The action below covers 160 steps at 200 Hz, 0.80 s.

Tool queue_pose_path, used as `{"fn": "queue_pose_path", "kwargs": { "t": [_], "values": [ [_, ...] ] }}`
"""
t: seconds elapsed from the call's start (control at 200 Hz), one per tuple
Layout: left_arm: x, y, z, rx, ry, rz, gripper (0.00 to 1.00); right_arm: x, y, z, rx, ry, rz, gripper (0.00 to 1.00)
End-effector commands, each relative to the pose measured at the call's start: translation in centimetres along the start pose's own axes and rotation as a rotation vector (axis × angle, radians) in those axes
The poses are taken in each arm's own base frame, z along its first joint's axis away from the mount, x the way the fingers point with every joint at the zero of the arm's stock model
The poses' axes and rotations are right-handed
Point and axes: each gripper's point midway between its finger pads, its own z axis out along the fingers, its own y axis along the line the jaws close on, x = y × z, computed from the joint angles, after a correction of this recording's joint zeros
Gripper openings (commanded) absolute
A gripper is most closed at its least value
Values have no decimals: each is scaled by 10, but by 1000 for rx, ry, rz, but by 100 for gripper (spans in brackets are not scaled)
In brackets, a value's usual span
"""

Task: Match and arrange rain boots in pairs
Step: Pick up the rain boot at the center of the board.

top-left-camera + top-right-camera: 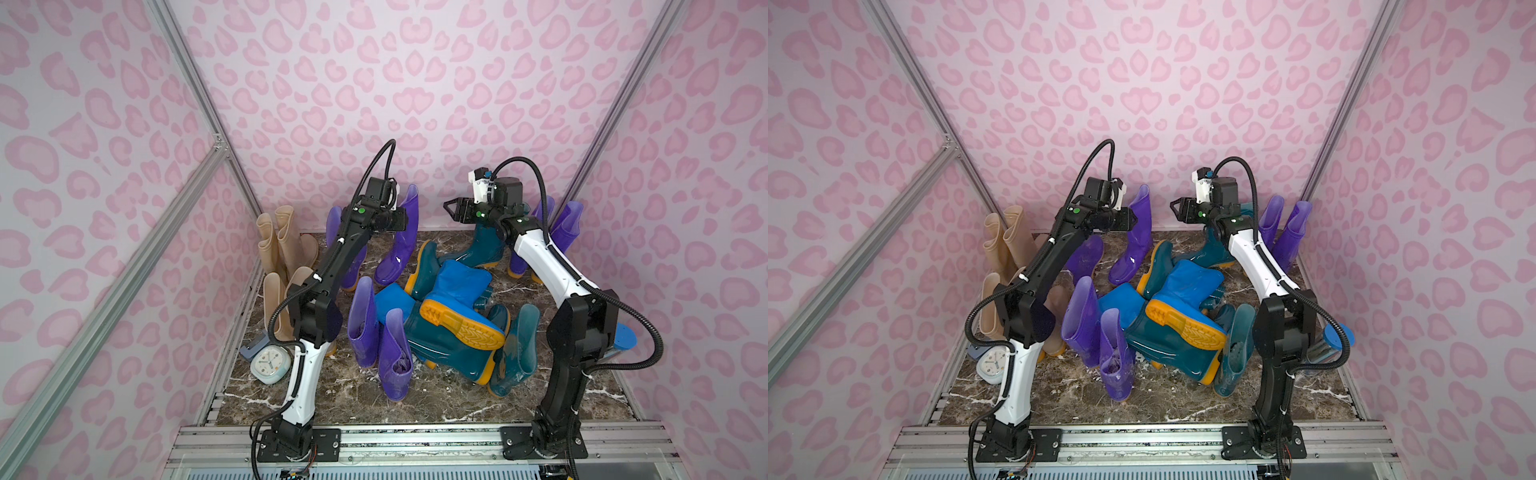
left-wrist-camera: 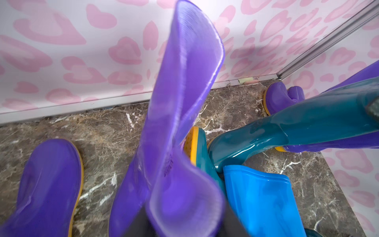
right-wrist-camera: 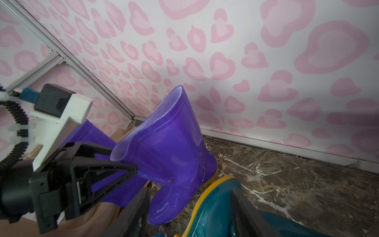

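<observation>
At the back centre a purple rain boot (image 1: 402, 245) (image 3: 170, 143) stands on the marble floor. My left gripper (image 1: 409, 220) is shut on the boot's folded cuff, and the squeezed shaft (image 2: 180, 92) fills the left wrist view. My right gripper (image 1: 449, 207) (image 3: 189, 189) hangs open in the air to the right, nothing between its fingers, above a teal boot (image 3: 215, 205). Blue boots (image 1: 453, 282) and teal boots (image 1: 449, 345) lie heaped mid-floor. Two purple boots (image 1: 365, 328) stand at the front, and two more (image 1: 561, 228) in the back right corner. Beige boots (image 1: 282, 241) stand along the left wall.
A pale alarm clock (image 1: 270, 361) sits by the left arm's base, next to the beige boots. A blue round disc (image 1: 625, 336) pokes out behind the right arm. Pink-patterned walls (image 1: 415, 104) close in three sides; a metal rail (image 1: 415, 436) runs along the front.
</observation>
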Motion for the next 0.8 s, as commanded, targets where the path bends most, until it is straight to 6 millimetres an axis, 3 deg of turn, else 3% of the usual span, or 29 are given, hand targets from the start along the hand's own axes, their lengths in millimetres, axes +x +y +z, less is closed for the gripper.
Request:
{"fn": "queue_pose_path", "kwargs": {
  "t": [0.0,0.245,0.38,0.59,0.795],
  "values": [
    [-25,-16,-16,95,-67,14,2,10,8,4,-63,44,-91,64],
    [-57,-53,-79,212,-163,93,2,29,10,14,-160,107,-226,64],
    [-67,-71,-108,276,-196,114,2,41,18,9,-231,142,-279,65],
    [-72,-95,-149,381,-213,142,2,54,30,-26,-338,121,-416,73],
    [-50,-124,-179,546,-139,207,2,50,41,-61,-445,2,-520,78]
  ]
}}
